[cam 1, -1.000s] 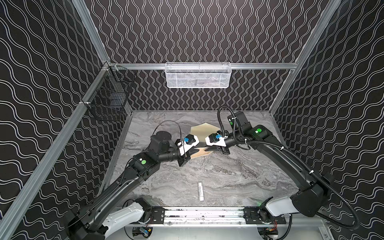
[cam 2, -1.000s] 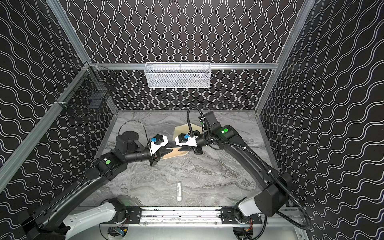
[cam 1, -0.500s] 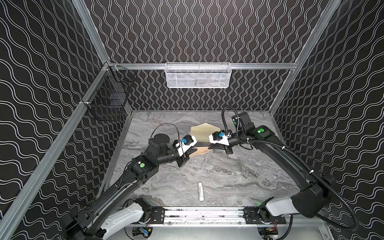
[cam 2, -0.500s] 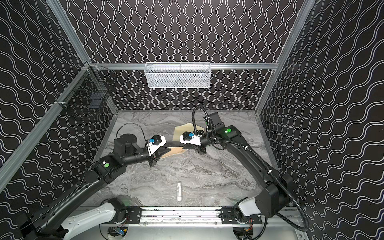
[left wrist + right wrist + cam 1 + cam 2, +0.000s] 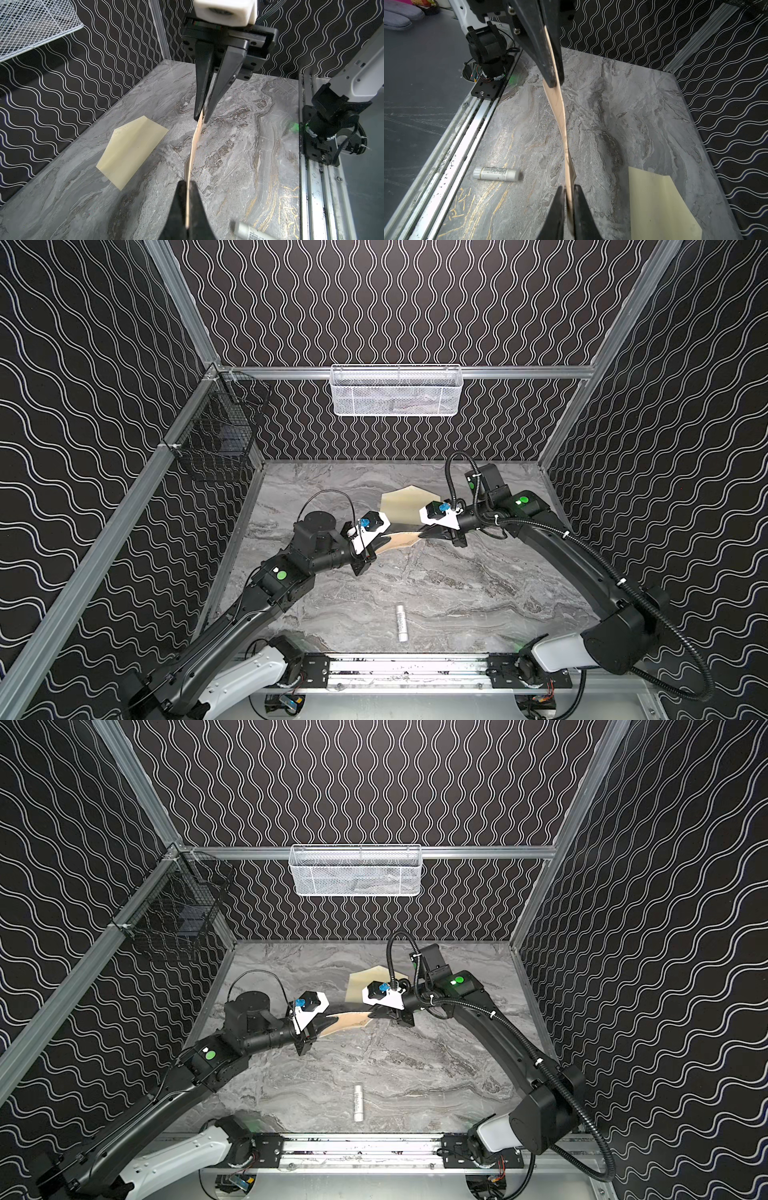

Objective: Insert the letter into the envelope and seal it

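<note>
left tool [image 5: 186, 187] and right tool [image 5: 568, 191] each clamp 1 end of the letter [image 5: 192, 149], lifted near the envelope [image 5: 131, 149]. Light, floppy, twisting mid-span; edge grips look right.

Letter [image 5: 398, 542] aloft centrally, envelope [image 5: 401, 507] behind, white stick [image 5: 401, 622] in front; elsewhere bare marble [image 5: 478, 593].

Marble tabletop [image 5: 457, 593] with envelope [image 5: 401, 506] and white stick [image 5: 402, 622]
</note>
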